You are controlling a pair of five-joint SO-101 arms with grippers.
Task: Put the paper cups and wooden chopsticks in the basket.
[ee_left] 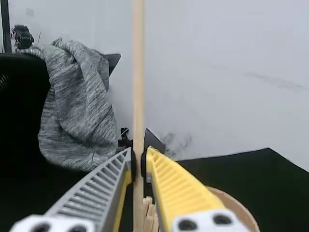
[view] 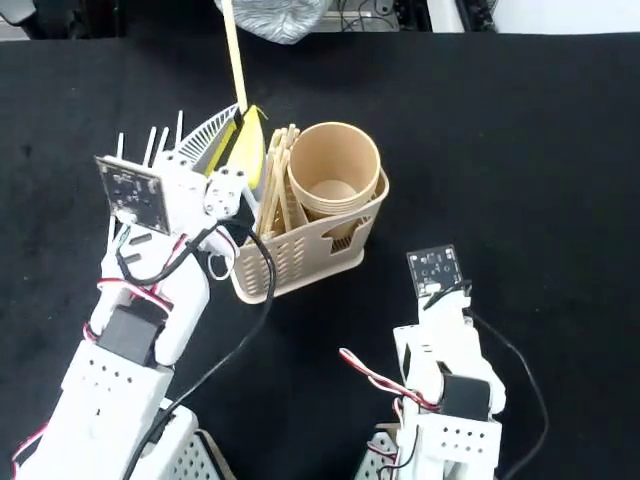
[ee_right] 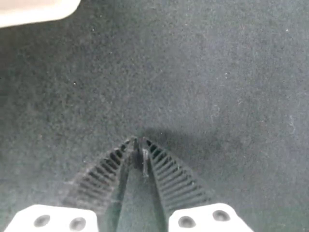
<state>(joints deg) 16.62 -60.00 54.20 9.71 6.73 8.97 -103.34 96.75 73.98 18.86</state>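
A beige basket [view: 300,255] stands mid-table with stacked paper cups [view: 335,170] and several wooden chopsticks [view: 276,190] inside. My left gripper [view: 240,115] is high above the table by the basket's back left corner, shut on one wooden chopstick [view: 234,55] that sticks up past the fingers. In the left wrist view this chopstick [ee_left: 138,87] runs upright between the grey and yellow fingers of the gripper [ee_left: 138,155], with a cup rim [ee_left: 237,209] below. My right gripper [ee_right: 139,149] is shut and holds nothing, pointing down at the black table near the basket's edge [ee_right: 34,9].
The right arm [view: 442,340] sits low at the front right, apart from the basket. A grey cloth [ee_left: 72,111] lies beyond the table's far edge. Black tabletop [view: 520,150] stretches to the right and behind the basket.
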